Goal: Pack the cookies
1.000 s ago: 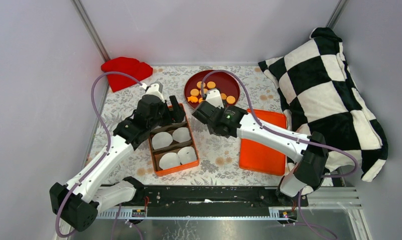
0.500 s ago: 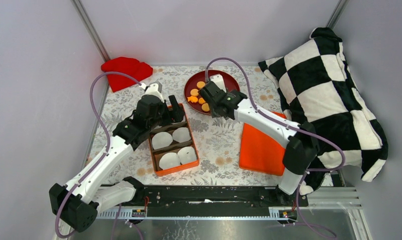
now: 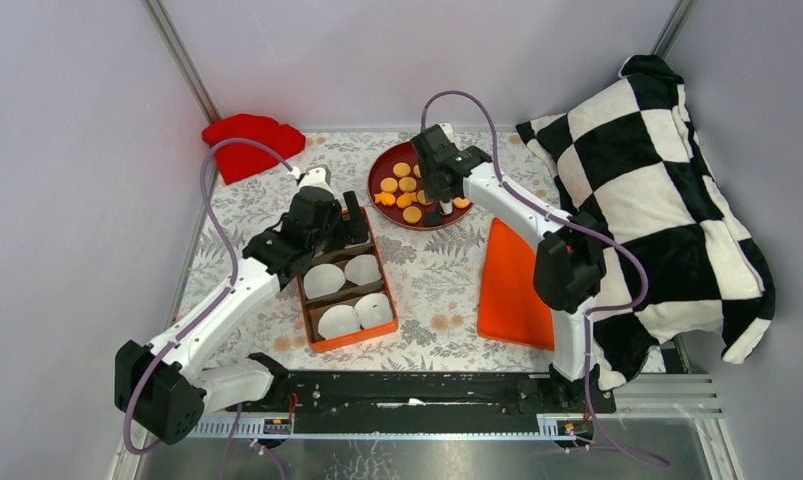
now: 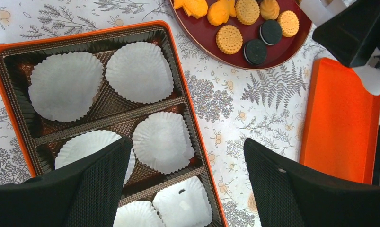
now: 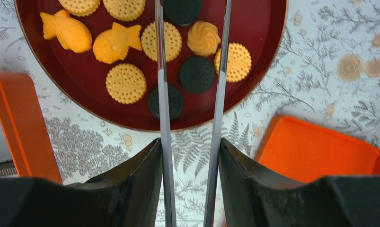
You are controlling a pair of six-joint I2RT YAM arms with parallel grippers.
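Your right jaws are spread over the red plate's point(image 5: 266, 28) cookies point(image 5: 126, 82); your left jaws are spread above the box point(image 4: 107, 120) of paper cups point(image 4: 139, 71).

The cookies point(image 5: 125, 83) lay flat in a single layer, close together on a dark red plate point(image 5: 259, 28). Most were orange: dotted rounds, two fish shapes point(image 5: 67, 30) and one swirl point(image 5: 203, 39). Three were black rounds point(image 5: 197, 74).

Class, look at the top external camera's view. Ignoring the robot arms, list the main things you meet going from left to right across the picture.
red cloth → orange box of white paper cups → dark red plate of cookies → orange lid → checked pillow
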